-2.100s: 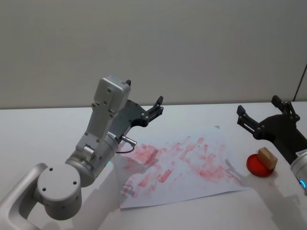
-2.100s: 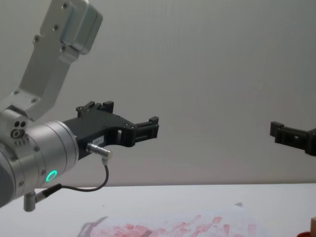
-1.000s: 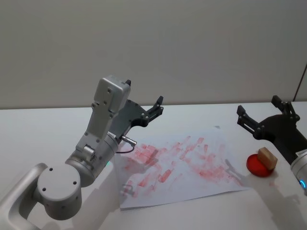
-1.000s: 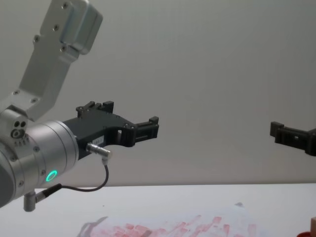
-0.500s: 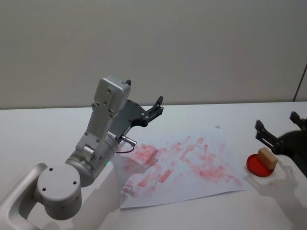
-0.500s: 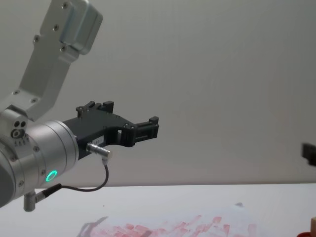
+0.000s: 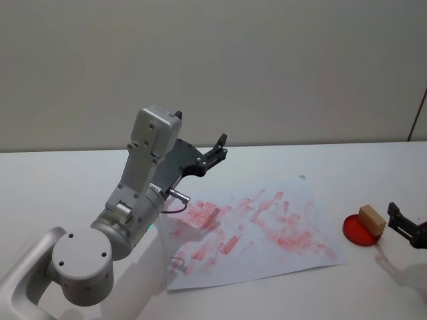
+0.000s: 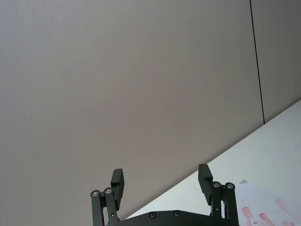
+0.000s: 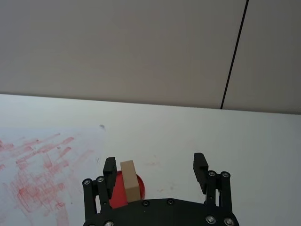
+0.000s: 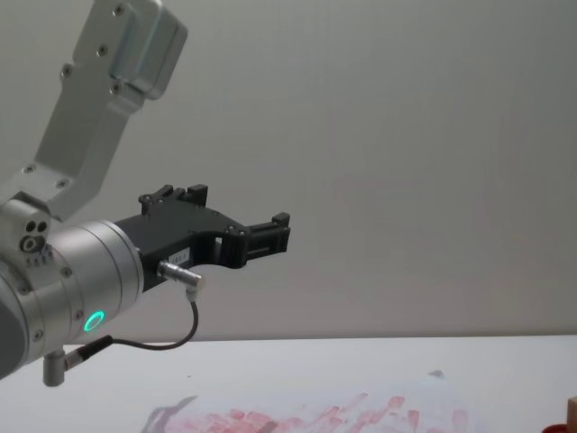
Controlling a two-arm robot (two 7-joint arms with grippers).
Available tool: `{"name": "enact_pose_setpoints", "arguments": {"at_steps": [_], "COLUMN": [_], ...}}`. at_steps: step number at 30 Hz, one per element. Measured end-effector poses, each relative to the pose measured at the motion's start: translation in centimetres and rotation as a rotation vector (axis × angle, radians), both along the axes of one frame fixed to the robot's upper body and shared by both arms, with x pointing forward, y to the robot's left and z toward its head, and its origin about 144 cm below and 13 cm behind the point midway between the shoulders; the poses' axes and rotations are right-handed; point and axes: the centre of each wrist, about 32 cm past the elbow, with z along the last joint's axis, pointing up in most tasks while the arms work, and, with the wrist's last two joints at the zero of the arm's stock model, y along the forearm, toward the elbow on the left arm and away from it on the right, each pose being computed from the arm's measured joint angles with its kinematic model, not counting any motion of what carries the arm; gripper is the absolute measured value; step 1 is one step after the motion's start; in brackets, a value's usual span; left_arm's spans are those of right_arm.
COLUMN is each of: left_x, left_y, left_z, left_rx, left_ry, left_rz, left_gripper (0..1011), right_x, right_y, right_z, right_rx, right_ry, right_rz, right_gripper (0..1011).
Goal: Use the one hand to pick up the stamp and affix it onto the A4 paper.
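Observation:
The tan wooden stamp (image 7: 371, 219) stands on a low red ink pad (image 7: 358, 231) to the right of the A4 paper (image 7: 257, 230), which is covered with red prints. My right gripper (image 9: 155, 169) is open and low beside the table's right edge. One of its fingers (image 7: 395, 214) shows just right of the stamp, apart from it. In the right wrist view the stamp (image 9: 130, 181) sits ahead of the gripper, close to one finger (image 9: 110, 170). My left gripper (image 7: 217, 149) hangs open and empty, high above the paper's far left part.
The left arm's grey links (image 7: 143, 180) rise over the table's left half, and their shadow falls on the paper. The white tabletop (image 7: 320, 163) reaches back to a plain wall. A dark vertical seam (image 9: 233, 54) runs down the wall.
My right gripper has dropped from high behind the stamp to low at the right edge, leaving the chest view. The left arm, stamp and paper have not moved.

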Motion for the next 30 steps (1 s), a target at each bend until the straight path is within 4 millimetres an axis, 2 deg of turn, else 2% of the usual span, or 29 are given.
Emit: {"name": "enact_pose_setpoints", "arguments": {"at_steps": [9, 30], "left_x": [0.0, 0.0], "left_y": [0.0, 0.0], "left_z": [0.0, 0.0], "left_rx": [0.0, 0.0], "left_ry": [0.0, 0.0], "left_rz": [0.0, 0.0], "left_gripper": [1001, 1001], "right_x": [1.0, 4.2], "right_y": [-0.5, 0.3], "right_z": [-0.5, -1.6], "right_rx": [-0.017, -0.031], "right_ry": [0.058, 0.164], "right_rz": [0.028, 0.105], "right_gripper": [1001, 1001]}}
